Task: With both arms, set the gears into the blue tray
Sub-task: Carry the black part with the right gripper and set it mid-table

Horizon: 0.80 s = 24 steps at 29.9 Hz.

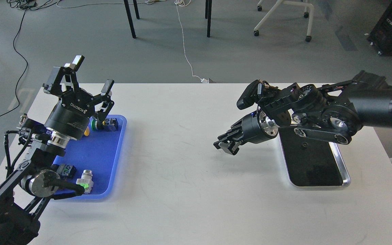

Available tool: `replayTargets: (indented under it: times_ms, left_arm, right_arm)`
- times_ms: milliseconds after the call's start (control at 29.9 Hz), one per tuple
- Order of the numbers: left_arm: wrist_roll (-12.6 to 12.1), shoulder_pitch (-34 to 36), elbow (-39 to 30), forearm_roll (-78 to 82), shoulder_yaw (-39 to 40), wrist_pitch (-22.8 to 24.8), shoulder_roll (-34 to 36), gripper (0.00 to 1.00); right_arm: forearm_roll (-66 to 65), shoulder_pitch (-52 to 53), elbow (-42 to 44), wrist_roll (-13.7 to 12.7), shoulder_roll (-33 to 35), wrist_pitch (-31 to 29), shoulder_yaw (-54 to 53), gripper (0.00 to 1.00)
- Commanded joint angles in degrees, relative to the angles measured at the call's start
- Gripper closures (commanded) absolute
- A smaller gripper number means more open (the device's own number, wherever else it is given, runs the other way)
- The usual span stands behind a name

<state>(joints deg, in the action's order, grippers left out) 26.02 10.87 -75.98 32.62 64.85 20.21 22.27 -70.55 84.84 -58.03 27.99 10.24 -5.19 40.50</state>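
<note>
Left claw [90, 73]: raised above the far end of the blue tray, pointing up and away; its two fingers stand wide apart with nothing between them, so it is released.
Right claw [226, 145]: low over the bare bench, pointing toward the left and steeply down; the fingers are seen dark and close together, and I cannot tell whether they are clenched or grasping anything.
Blue tray [112, 170]: lies flat on the bench directly beneath the left claw and its wrist, well apart from the right claw.
Gear [304, 146]: one tiny dark speck that looks like a gear lies on the black tray, behind the right claw and under its wrist links; too small to make out teeth. A second gear cannot be made out.
Black tray [318, 170]: silver-rimmed, just behind the right claw, partly covered by the right arm.
Green-capped switch [97, 125]: in the blue tray just below the left claw, with a dark block touching it on the side toward the right claw.
Silver switch with green light [85, 180]: at the near end of the blue tray, well below the left claw, beside the left arm's elbow joint.
Blue-faced switch [67, 170]: just beside the silver one, partly hidden by the left arm.
Bench [182, 187]: white, carrying both trays, bare between the two claws.
</note>
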Motion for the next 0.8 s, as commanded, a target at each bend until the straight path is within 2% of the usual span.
replayTargets:
  times_ms: [0,301,769]
  left_arm:
    - [0.0,-0.23,-0.04,0.07,0.01,0.0,0.05,0.02]
    - [0.0,-1.02,-0.75,0.07,0.1,-0.08,1.02,0.02]
    - [0.0,-1.55,-1.54,0.07,0.1,-0.08,2.51,0.02]
  right_arm:
    - [0.41,-2.74,3.87,0.01,-3.64,2.89,1.33,0.86]
    - [2.35,-5.82,8.28,0.01,-9.54,5.28,2.39,0.86]
    - [2.35,-8.38,9.86,0.01,-10.24,5.28,2.48,0.84]
